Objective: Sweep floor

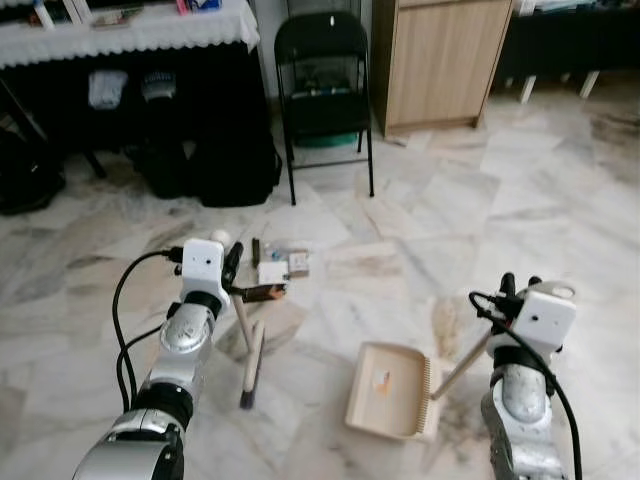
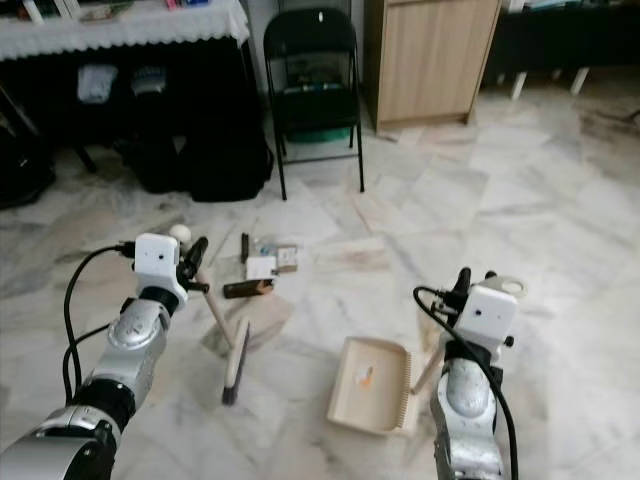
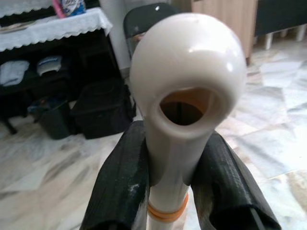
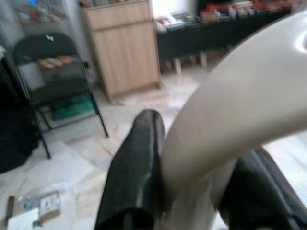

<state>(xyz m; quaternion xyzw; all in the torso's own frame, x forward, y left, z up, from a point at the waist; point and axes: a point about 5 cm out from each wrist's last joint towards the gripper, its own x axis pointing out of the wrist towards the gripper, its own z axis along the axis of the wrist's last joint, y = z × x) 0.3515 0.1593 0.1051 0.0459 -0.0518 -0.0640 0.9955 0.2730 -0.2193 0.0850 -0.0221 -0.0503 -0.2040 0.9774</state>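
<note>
My left gripper point(image 1: 232, 262) is shut on the cream handle point(image 3: 184, 91) of a small broom point(image 1: 250, 362), whose dark bristle head rests on the marble floor. A loop hole marks the handle's tip. To the right, my right gripper point(image 1: 507, 292) is shut on the handle point(image 4: 240, 110) of a beige dustpan point(image 1: 390, 390), which lies flat on the floor with a small orange scrap point(image 1: 381, 380) inside. Litter point(image 1: 278, 268) of small boxes, paper and a dark brown bar lies on the floor just beyond the broom.
A black folding chair point(image 1: 325, 80) stands ahead, a wooden cabinet point(image 1: 445, 60) to its right. Dark bags point(image 1: 215, 150) sit under a table with a white cloth point(image 1: 130, 30) at far left. Marble floor point(image 1: 520, 190) stretches to the right.
</note>
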